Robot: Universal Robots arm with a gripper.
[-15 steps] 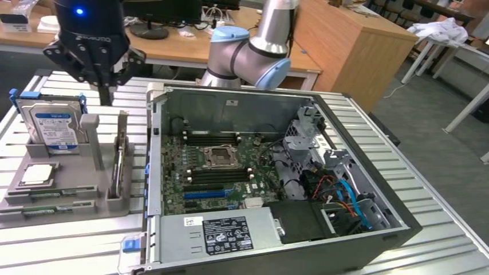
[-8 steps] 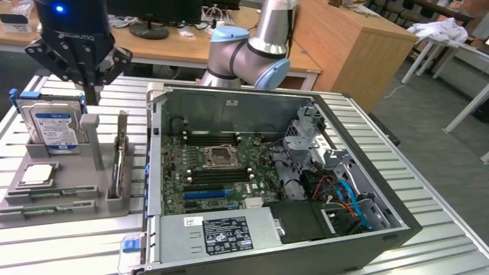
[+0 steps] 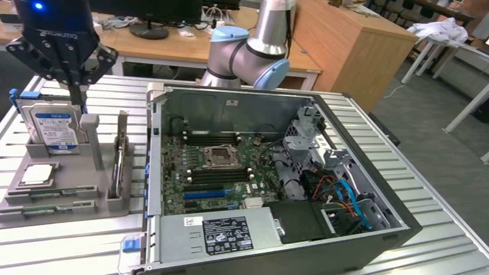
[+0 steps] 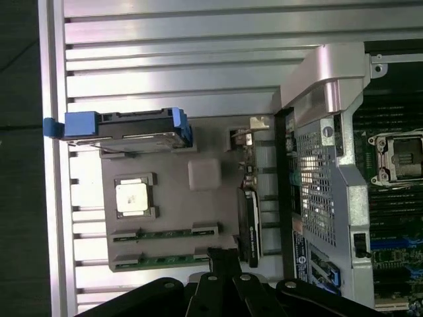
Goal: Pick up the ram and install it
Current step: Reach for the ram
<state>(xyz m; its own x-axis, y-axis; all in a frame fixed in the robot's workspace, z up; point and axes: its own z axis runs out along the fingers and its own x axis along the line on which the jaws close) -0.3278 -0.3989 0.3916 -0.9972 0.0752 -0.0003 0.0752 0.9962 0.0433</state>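
Your tool [image 3: 80, 105] is hanging high over the middle of the gray holder [image 3: 91, 201], in front of and to the right of the standing hard drive [image 3: 52, 127]. Its two fingers are pressing together and they are gripping nothing. The ram [image 3: 54, 195] is standing on its long edge in a groove at the front of that holder, just in front of the silver chip [image 3: 38, 173]. A second green stick [image 3: 34, 211] is standing beside it in the next groove. From the tool, the ram is sitting lower down and further toward the front edge of the holder, well apart from the fingers. In the exterior view its long side is running from left to right, about in line with the holder's front edge. In the wrist view you are looking down past the tool [image 4: 221, 259] at the ram [image 4: 165, 233], and the fingertips are pointing close to one end of the sticks. The open computer case [image 3: 155, 172] is waiting on the table [image 3: 61, 252] to the exterior view's right of the holder.
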